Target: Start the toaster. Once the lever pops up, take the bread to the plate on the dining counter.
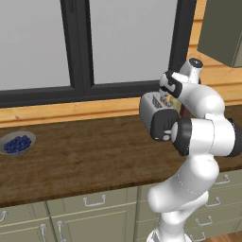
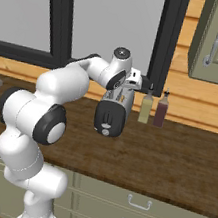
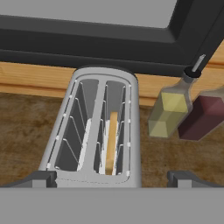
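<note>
Hand view: the two dark fingertips (image 3: 37,178) are seen at the lower left and lower right of the frame, spread wide apart with nothing between them, so the gripper (image 3: 111,179) is judged open and empty. Between and just above them, in the middle of the frame, the toaster (image 3: 98,127) is looked down on from its near end; the bread (image 3: 111,141) stands on edge in the right-hand slot, sunk among the wire guides, while the left-hand slot is bare. At the right of the frame two bottles are stood just beside the toaster, a yellow bottle (image 3: 168,113) and a dark red bottle (image 3: 202,117), on the wood counter (image 3: 22,131), with the dark window frame (image 3: 87,39) across the top. In the left base view a bowl of blueberries (image 1: 17,143) is set well apart at the left edge. The plate and dining counter cannot be placed from these frames. The first step is judged to be in hand: the lever is already pressed down. For the next move, the hand would need to wait for the lever to pop up, clear of the bottles.
</note>
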Controlling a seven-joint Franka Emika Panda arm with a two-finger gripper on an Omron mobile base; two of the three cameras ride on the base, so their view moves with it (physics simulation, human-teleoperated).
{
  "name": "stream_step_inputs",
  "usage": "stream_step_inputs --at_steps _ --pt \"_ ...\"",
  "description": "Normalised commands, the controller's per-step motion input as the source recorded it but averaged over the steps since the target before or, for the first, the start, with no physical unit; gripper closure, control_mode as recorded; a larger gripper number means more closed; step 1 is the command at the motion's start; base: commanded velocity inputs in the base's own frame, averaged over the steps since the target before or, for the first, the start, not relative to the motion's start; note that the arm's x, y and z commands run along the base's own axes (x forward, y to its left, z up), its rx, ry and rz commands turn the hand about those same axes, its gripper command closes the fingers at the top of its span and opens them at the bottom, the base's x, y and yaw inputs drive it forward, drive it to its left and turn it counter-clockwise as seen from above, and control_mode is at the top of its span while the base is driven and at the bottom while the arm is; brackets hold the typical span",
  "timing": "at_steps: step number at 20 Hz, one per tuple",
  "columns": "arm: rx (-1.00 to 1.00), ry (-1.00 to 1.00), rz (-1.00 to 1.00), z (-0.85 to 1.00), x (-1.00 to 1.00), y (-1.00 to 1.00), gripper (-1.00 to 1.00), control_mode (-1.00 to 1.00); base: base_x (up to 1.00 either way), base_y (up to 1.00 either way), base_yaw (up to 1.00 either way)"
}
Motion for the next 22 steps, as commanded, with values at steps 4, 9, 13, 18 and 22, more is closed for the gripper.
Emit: stream_step_inputs --at_steps 4,9,13,18,22 --pt "0.0 0.0 0.0 0.0 0.0 0.0 -1.0 -1.0 0.0 0.0 0.0" --pt "0.0 0.0 0.0 0.0 0.0 0.0 -1.0 -1.0 0.0 0.0 0.0" --pt "0.0 0.0 0.0 0.0 0.0 0.0 -1.0 -1.0 0.0 0.0 0.0" --pt "0.0 0.0 0.0 0.0 0.0 0.0 -1.0 -1.0 0.0 0.0 0.0" --pt "0.0 0.0 0.0 0.0 0.0 0.0 -1.0 -1.0 0.0 0.0 0.0"
